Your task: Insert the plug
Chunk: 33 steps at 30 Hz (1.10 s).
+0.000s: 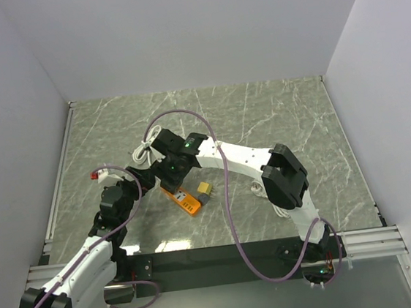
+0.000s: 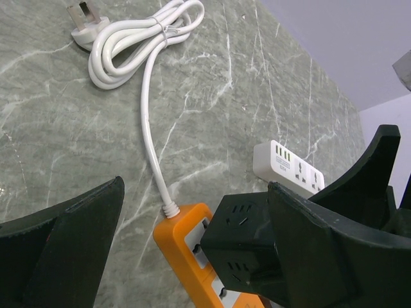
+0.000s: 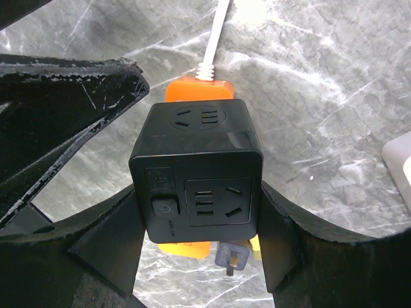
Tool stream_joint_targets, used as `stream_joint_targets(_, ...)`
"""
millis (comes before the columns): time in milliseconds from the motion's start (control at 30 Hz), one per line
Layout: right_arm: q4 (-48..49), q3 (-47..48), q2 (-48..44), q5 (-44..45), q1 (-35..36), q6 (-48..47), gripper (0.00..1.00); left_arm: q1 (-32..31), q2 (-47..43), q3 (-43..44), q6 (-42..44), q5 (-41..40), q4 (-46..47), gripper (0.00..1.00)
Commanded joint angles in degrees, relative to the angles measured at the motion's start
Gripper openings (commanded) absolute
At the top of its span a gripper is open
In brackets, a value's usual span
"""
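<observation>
**Current state.** The right gripper (image 3: 196,215) is gripping the black cube adapter (image 3: 192,167). Its jaws are pressing on two opposite side faces. This grip is leaving the socket faces exposed and the underside free for mating.

**Position of the work item.** The adapter is sitting directly over the orange power strip (image 3: 189,90), at the end where the strip's white cord (image 3: 215,32) is entering. The adapter's pins are not showing in any view and are presumably on the hidden underside. Whether they are already entering the strip's socket cannot be determined. In the left wrist view the adapter is appearing slightly tilted against the strip face.

**Support arm.** The left gripper (image 2: 196,189) is holding nothing. Its jaws are standing wide apart, one finger on each side of the strip's cord end. This placement is probably serving to brace the lightweight strip, which is lying loose on the marble tabletop (image 2: 257,77), against sliding under downward pressure.

**Surroundings.**
- The cord is running to a coiled bundle ending in a three-pin plug (image 2: 83,29), well apart from the work area.
- A white power strip (image 2: 289,167) is lying near the orange one.

**Next step (assessment).** Level the adapter, align it over the socket, then press straight down.
</observation>
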Motion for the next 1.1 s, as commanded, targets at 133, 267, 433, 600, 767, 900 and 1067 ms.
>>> stream_joint_targets(133,-0.06,1.30,2.15,1.57,-0.02,2.24,0.00,0.31,0.06,-0.57,0.53,1.50,2.02,0.99)
stream_joint_targets(267,0.47,1.65,2.51,0.87,-0.02,2.41,0.00,0.31,-0.03,-0.66,0.53,1.42,2.02,1.00)
stream_joint_targets(433,-0.93,2.35,3.30,1.22,-0.02,1.97,0.00,0.31,-0.38,-0.74,0.53,1.51,1.93,1.00)
stream_joint_targets(600,-2.69,2.79,4.26,1.31,-0.02,1.36,0.00,0.31,-0.64,-0.66,0.62,1.68,1.85,1.00)
stream_joint_targets(767,-3.40,3.41,5.23,1.31,0.07,1.27,0.00,0.31,-1.17,-0.92,0.44,1.59,1.67,1.00)
stream_joint_targets(900,-4.10,4.55,6.02,2.53,0.33,0.83,0.00,0.31,-1.61,-1.10,0.35,1.42,1.58,0.99)
stream_joint_targets(1067,-5.94,7.88,8.56,3.33,1.39,0.22,0.00,0.31,-2.05,-1.01,-0.26,-0.77,0.35,1.00)
